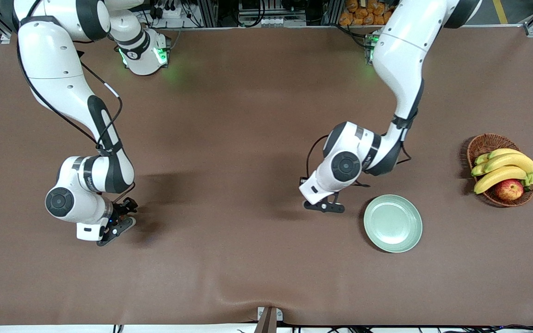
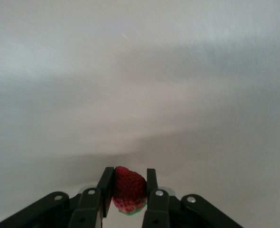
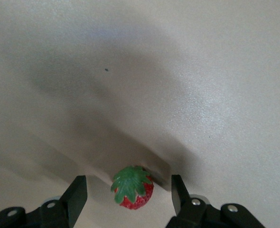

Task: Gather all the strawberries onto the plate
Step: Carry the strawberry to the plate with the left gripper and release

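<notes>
One strawberry (image 2: 128,190), red with its green cap toward the wrist, is pinched between the fingers of my left gripper (image 2: 129,176), which is shut on it low over the brown table. In the front view the left gripper (image 1: 324,206) sits beside the pale green plate (image 1: 393,223), toward the right arm's end. A second strawberry (image 3: 133,189) lies cap up on the table between the spread fingers of my right gripper (image 3: 129,183), which is open around it without touching. The right gripper (image 1: 117,225) is low at the right arm's end. Both berries are hidden in the front view.
A brown wicker basket (image 1: 484,141) with bananas (image 1: 505,166) and a red-yellow apple (image 1: 509,189) stands at the left arm's end of the table, past the plate. A bracket (image 1: 269,319) sticks up at the table's front edge.
</notes>
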`<act>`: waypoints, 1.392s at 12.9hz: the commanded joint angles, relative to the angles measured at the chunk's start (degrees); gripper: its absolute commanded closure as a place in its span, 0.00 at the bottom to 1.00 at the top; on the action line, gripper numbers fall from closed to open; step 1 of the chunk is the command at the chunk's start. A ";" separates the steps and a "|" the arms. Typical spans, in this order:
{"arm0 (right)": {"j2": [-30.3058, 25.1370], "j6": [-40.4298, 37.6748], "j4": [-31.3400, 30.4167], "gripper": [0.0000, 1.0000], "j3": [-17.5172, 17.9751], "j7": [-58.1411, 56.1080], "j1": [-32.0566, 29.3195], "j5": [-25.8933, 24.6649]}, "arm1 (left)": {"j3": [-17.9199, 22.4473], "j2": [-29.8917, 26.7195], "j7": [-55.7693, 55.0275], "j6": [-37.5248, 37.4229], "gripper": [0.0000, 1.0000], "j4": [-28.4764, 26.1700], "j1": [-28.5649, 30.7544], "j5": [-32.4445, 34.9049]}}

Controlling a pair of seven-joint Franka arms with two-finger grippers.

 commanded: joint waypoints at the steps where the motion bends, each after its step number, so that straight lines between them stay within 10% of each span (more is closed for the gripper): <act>1: -0.05 0.43 0.16 0.50 1.01 -2.24 -1.16 0.69 | 0.00 -3.89 0.76 -1.68 0.86 -0.69 2.72 3.86; 5: -0.05 0.26 0.86 0.97 1.01 -2.24 -1.07 0.69 | 0.00 -4.42 9.25 -1.68 0.84 0.71 8.68 8.79; 12: -4.34 -1.06 3.33 0.98 5.13 -6.63 -0.55 1.13 | -0.09 -0.56 29.75 1.99 0.81 1.51 19.86 8.71; 13: -5.75 -2.28 3.41 0.98 6.79 -6.98 -0.63 1.21 | -0.09 0.57 31.16 3.92 0.67 1.51 20.30 8.71; 15: -9.09 -4.39 3.41 0.98 9.96 -7.94 -0.63 1.21 | -0.17 0.68 30.74 4.91 0.08 1.51 20.04 8.27; 18: -9.63 -4.58 5.17 0.97 16.28 -9.53 -0.72 1.30 | -0.09 -0.46 31.08 4.82 0.00 1.68 20.48 8.09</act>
